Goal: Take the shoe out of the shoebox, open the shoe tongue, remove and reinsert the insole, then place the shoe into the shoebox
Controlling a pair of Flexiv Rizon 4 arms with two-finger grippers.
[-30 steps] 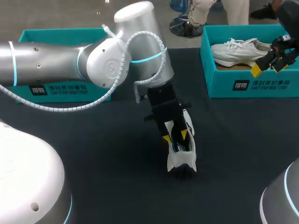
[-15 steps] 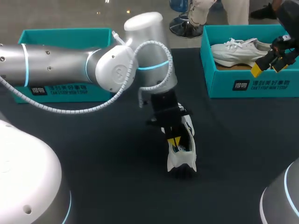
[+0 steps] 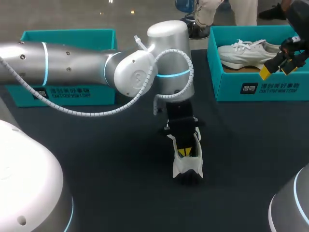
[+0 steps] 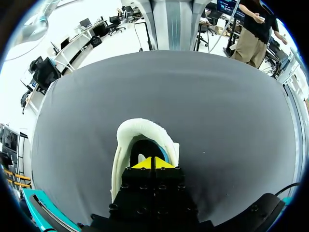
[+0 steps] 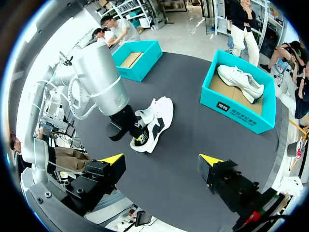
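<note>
A white shoe (image 3: 188, 164) with dark trim lies on the black table (image 3: 241, 145), near its middle. My left gripper (image 3: 184, 152) points down into the shoe's opening. In the left wrist view its yellow tips (image 4: 153, 163) are pressed together just inside the padded collar (image 4: 140, 131), so it is shut. Whether anything thin sits between the tips is hidden. My right gripper (image 3: 277, 68) hangs open, high above the table's right side, far from the shoe (image 5: 157, 118). Its fingers (image 5: 112, 158) stand wide apart with nothing between them.
A teal shoebox (image 3: 251, 89) at the back right holds a second white shoe (image 3: 246, 53). Another teal shoebox (image 3: 67, 38) stands at the back left, partly behind my left arm; the right wrist view shows only its cardboard bottom (image 5: 130, 59).
My left gripper's fingers have closed from half open to shut inside the shoe's opening. The left arm's elbow has swung to the right. The right arm has not moved.
</note>
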